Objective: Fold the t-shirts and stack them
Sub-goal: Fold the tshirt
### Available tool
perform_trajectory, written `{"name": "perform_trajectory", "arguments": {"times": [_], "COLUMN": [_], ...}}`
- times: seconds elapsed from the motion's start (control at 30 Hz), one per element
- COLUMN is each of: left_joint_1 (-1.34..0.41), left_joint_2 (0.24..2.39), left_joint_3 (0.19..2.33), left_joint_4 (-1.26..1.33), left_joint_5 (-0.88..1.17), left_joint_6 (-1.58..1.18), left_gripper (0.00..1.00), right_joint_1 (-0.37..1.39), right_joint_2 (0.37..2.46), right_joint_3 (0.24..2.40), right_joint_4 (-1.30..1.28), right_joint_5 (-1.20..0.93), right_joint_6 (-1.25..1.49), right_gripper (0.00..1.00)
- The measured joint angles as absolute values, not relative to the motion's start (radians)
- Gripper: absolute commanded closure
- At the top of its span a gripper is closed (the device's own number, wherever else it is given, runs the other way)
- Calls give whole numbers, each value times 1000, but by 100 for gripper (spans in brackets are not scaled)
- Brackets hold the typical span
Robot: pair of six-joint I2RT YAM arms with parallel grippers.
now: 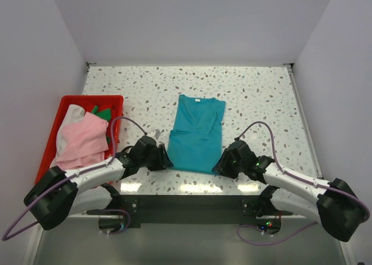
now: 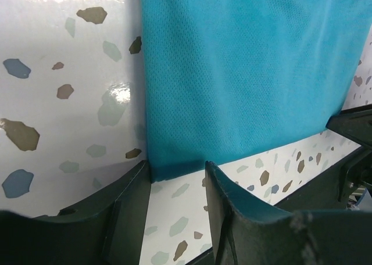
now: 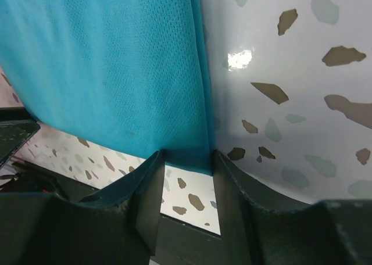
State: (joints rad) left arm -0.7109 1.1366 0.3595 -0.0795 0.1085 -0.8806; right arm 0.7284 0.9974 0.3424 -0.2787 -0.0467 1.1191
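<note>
Top external: teal t-shirt (image 1: 196, 134) partly folded. Left gripper (image 1: 166, 159) at its near-left corner, right gripper (image 1: 218, 165) at near-right, both claws half open astride the hem.

One t-shirt (image 1: 196, 136) lies on the desk (image 1: 261, 96) between my left tool (image 1: 165, 159) and right tool (image 1: 219, 165); more shirts (image 1: 81, 140) sit in the bin (image 1: 51, 138) at left.
</note>
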Motion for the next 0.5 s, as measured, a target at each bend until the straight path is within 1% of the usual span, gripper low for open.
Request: {"name": "perform_trajectory", "arguments": {"times": [0.07, 0.1, 0.13, 0.17, 0.2, 0.27, 0.3, 0.33, 0.37, 0.4, 0.43, 0.5], "left_joint_1": [-718, -721, -723, -725, -729, -733, -738, -743, -748, -756, -762, -781], "left_joint_2": [1149, 1156, 1161, 1165, 1170, 1176, 1179, 1180, 1181, 1180, 1179, 1173], "left_joint_3": [360, 360, 361, 361, 361, 361, 361, 362, 362, 363, 363, 365], "left_joint_4": [-64, -57, -52, -48, -48, -49, -50, -52, -55, -59, -62, -76], "left_joint_5": [108, 107, 107, 107, 103, 97, 97, 97, 97, 96, 96, 86], "left_joint_6": [-881, -882, -883, -884, -883, -883, -882, -881, -883, -883, -884, -886], "left_gripper": [58, 60, 66, 68, 74, 81, 88, 90, 93, 98, 100, 100], "right_joint_1": [728, 728, 728, 728, 728, 728, 728, 728, 728, 728, 728, 733], "right_joint_2": [1008, 1010, 1012, 1014, 1014, 1014, 1013, 1011, 1009, 1006, 1003, 994], "right_joint_3": [338, 337, 337, 336, 336, 336, 337, 340, 343, 348, 356, 378], "right_joint_4": [-257, -254, -253, -254, -257, -271, -279, -289, -300, -313, -330, -366], "right_joint_5": [-48, -48, -47, -44, -43, -35, -32, -25, -20, -17, -17, -13], "right_joint_6": [1126, 1127, 1126, 1126, 1124, 1116, 1111, 1103, 1093, 1082, 1072, 1044], "right_gripper": [63, 67, 70, 73, 79, 86, 91, 99, 100, 100, 100, 100]}}
